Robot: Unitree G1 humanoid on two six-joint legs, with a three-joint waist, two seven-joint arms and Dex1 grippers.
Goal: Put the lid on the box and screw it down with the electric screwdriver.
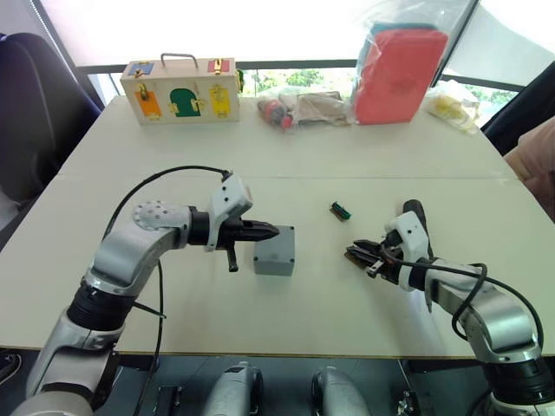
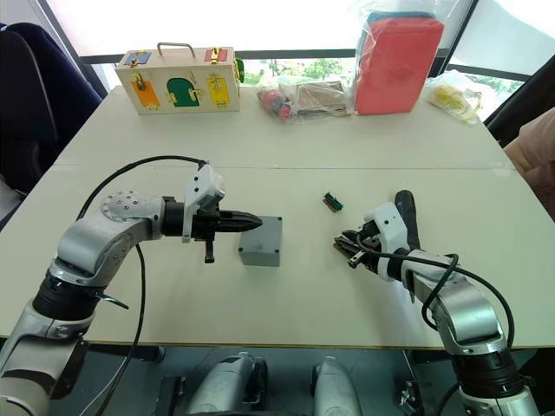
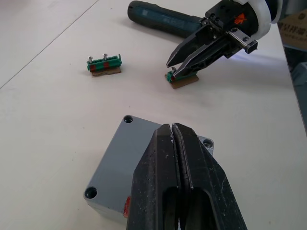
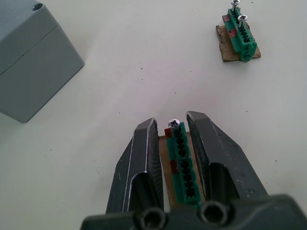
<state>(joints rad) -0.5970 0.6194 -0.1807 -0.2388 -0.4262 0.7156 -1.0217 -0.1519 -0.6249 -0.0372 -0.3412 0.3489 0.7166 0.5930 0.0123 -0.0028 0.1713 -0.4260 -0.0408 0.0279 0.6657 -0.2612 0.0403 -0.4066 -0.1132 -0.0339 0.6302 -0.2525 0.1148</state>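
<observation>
The box [image 1: 274, 250] is plain grey, with a red mark on the lid's top, at one edge. Both grippers, left [image 1: 270, 231] and right [image 4: 171, 125], have black fingers. Near the box lie two green blocks [image 3: 104, 64] on brown backing, topped with silver screws. The screwdriver [image 3: 165, 21] is dark teal-black. Beyond the box stand a pale wooden case [image 1: 181, 89] with orange, green and yellow doors, and a red box [image 1: 400, 75] in clear plastic.

The box [image 1: 274, 250] is a small grey plastic square enclosure standing flat near the table's middle, with the lid [image 3: 139, 160] seated on top, its corner screw holes showing. The electric screwdriver [image 3: 163, 18], a dark cylindrical tool, lies flat on the table well to the box's right.
</observation>
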